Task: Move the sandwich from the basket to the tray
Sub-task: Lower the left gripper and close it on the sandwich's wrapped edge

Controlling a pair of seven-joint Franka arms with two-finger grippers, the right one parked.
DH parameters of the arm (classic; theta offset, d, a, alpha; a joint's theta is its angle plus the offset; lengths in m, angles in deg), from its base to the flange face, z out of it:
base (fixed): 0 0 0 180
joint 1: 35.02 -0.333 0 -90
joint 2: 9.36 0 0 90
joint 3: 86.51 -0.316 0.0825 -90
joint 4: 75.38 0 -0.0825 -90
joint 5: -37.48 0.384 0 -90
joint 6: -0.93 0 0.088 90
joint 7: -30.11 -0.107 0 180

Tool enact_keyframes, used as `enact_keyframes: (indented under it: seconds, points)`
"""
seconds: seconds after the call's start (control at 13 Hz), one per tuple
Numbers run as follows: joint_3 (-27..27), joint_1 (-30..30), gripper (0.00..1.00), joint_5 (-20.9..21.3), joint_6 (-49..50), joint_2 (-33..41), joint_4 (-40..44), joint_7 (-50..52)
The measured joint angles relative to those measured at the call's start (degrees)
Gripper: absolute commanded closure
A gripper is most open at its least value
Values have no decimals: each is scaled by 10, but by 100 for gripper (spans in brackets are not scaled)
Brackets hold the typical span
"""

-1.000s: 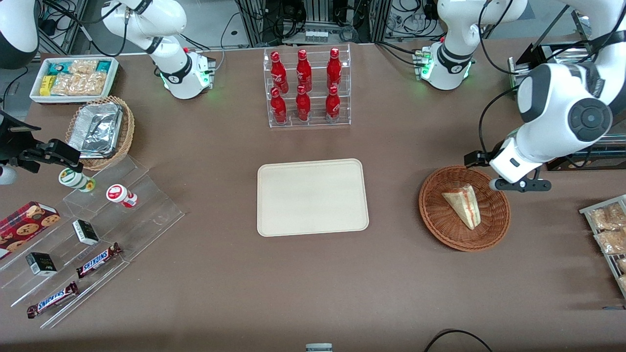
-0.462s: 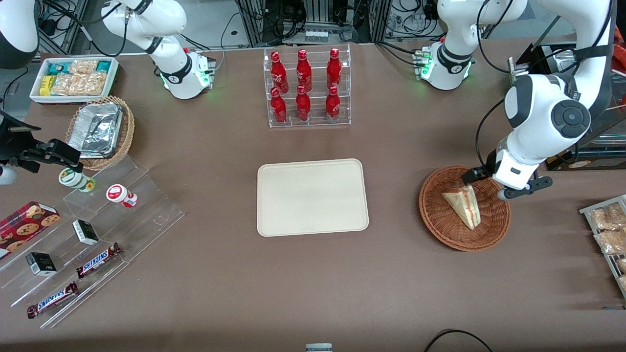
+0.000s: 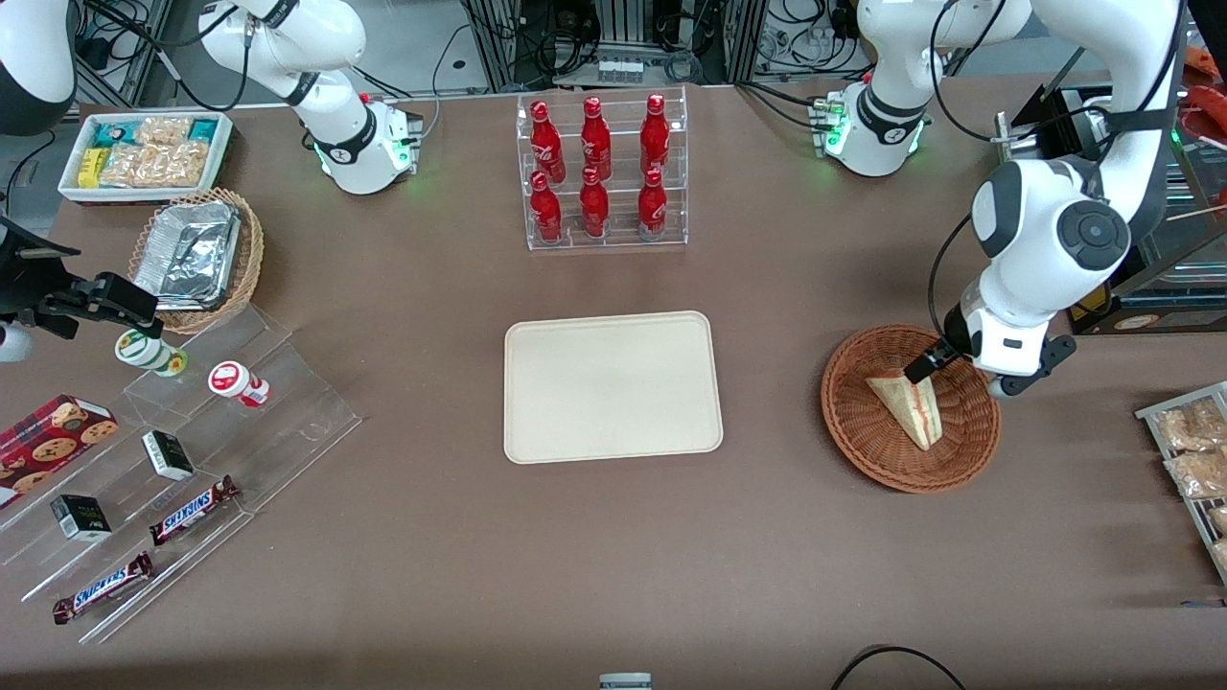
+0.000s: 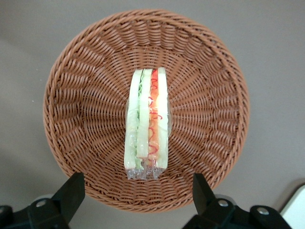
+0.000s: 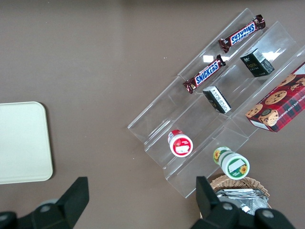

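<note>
The sandwich [image 3: 909,407] is a clear-wrapped wedge lying in the round reddish-brown basket [image 3: 853,441], toward the working arm's end of the table. Seen from the wrist, the sandwich [image 4: 147,124] shows its green, white and red layers in the middle of the basket [image 4: 86,95]. My gripper [image 3: 963,376] hovers open above the basket's part farther from the front camera, close to the wedge's wide end. Its fingers [image 4: 71,191] stand wide apart with nothing between them, and the gripper [image 4: 136,195] sits over the basket. The cream-beige tray [image 3: 613,386] lies bare at the table's middle.
A clear rack of red bottles [image 3: 602,172] stands farther from the front camera than the tray. Snack packets [image 3: 1193,450] lie at the working arm's table edge. Toward the parked arm's end are a tan basket with foil containers [image 3: 196,254], a white snack bin [image 3: 144,153] and acrylic steps [image 3: 192,460].
The left arm has lowered and turned the open gripper above the sandwich's wide end. The sandwich has not moved.
</note>
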Motion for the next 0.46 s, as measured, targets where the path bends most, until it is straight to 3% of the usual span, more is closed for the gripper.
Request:
enact_keyframes:
  seconds: [0.46]
  points:
    - [0,0,0,18,-52,-63,0,0]
